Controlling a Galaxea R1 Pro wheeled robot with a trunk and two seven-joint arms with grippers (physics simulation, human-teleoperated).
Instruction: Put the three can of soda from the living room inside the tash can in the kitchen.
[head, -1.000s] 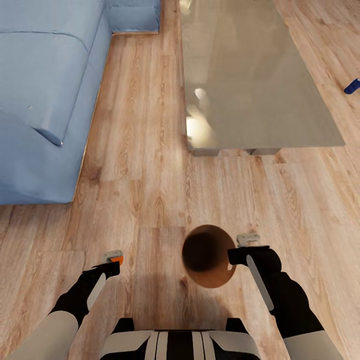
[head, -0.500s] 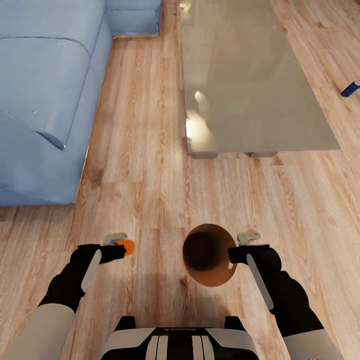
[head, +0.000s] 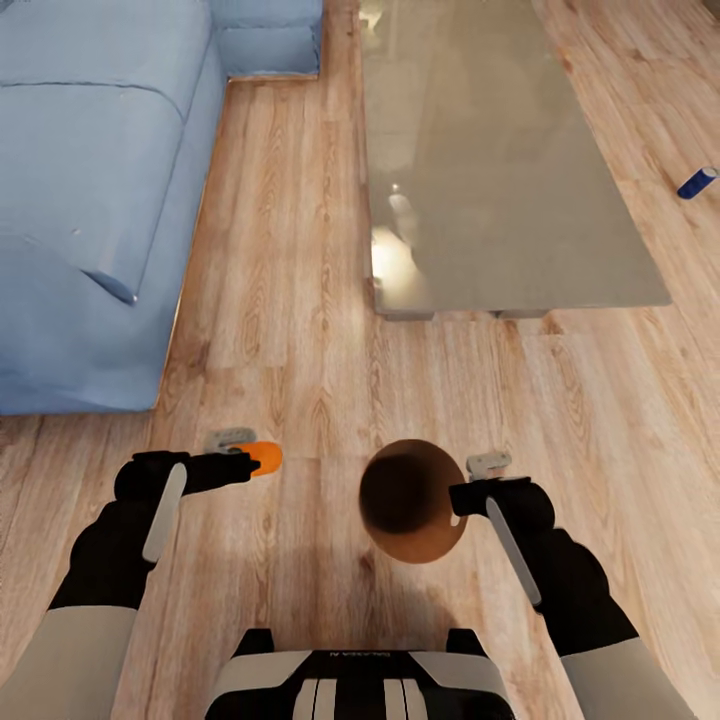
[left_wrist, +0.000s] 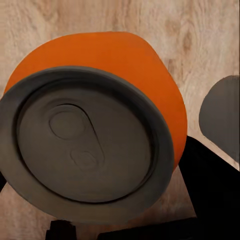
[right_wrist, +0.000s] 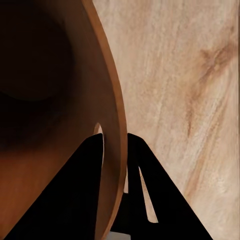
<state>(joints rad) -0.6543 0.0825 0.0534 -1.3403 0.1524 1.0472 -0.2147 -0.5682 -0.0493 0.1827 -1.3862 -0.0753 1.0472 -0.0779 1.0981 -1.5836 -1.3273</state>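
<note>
Left claw (head: 243, 462) is clamped on the small orange cylindrical soda can (head: 264, 457), held out level just beside the round tapered copper-brown trash bin (head: 412, 500), likely lining up to drop it in. Right claw (head: 462, 496) pinches the bin's rim by the handle hole, one finger inside and one outside, holding it off the light wood plank floor (head: 300, 300) as a carried target. A dark blue can (head: 696, 182) lies on the floor beyond the glass-topped low worktop (head: 490, 170), away from the blue sofa (head: 90, 200).
</note>
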